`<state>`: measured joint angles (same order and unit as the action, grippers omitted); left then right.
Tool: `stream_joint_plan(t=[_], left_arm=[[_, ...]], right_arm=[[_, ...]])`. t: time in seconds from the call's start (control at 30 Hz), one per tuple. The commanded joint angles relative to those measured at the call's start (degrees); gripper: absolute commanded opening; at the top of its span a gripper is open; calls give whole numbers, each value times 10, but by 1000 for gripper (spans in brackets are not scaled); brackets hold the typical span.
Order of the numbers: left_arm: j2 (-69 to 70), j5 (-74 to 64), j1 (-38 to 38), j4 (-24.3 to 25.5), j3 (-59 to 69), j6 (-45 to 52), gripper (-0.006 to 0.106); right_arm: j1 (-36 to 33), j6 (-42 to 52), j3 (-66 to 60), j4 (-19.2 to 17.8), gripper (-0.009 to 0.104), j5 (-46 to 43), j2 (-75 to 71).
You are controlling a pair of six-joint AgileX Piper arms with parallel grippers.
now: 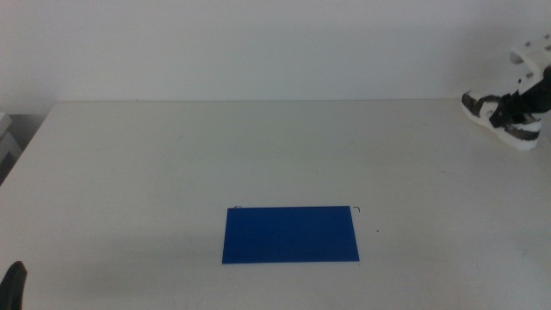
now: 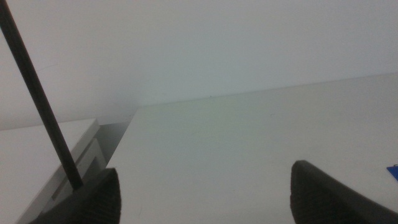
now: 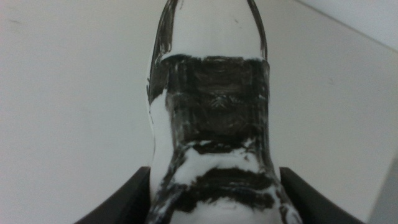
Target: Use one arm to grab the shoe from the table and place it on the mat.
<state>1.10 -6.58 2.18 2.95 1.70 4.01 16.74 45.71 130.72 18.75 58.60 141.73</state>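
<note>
Middle view: at far right, our right gripper (image 1: 515, 110) pinches the sneaker (image 1: 504, 120); next, carry it to the blue mat (image 1: 290, 234) at lower centre.

The shoe (image 1: 504, 120) is a small low sneaker with a mottled black-and-white upper and a thick white sole. It sits at the far right of the white table (image 1: 172, 172), close to the back edge, sole down. In the right wrist view its upper (image 3: 214, 124) fills the middle of the frame. The mat (image 1: 290, 234), a flat solid blue rectangle, lies near the table's front centre, well apart from the shoe.
</note>
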Motion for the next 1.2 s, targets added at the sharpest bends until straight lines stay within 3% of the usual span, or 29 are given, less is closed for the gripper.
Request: stream_joint_plan(t=[0.0, 0.17, 0.3, 0.53, 0.7, 1.17], left_arm=[[4, 47, -3, -5, 3, -3, 94], [4, 47, -3, -5, 3, -3, 94], [4, 47, -3, -5, 3, -3, 94], [4, 47, -3, -5, 3, -3, 94], [4, 47, -3, -5, 3, -3, 94], [4, 47, -3, -5, 3, -3, 94]], right_arm=[[-1, -5, 16, 6, -4, 1, -70], [-19, -45, 16, -19, -4, 21, -115], [-38, -66, 3, -20, -4, 36, -155], [-95, -65, -136, -27, -4, -19, -280], [-154, -82, -197, -36, -4, -21, -348], [-357, -176, -197, -88, -4, 14, -376]])
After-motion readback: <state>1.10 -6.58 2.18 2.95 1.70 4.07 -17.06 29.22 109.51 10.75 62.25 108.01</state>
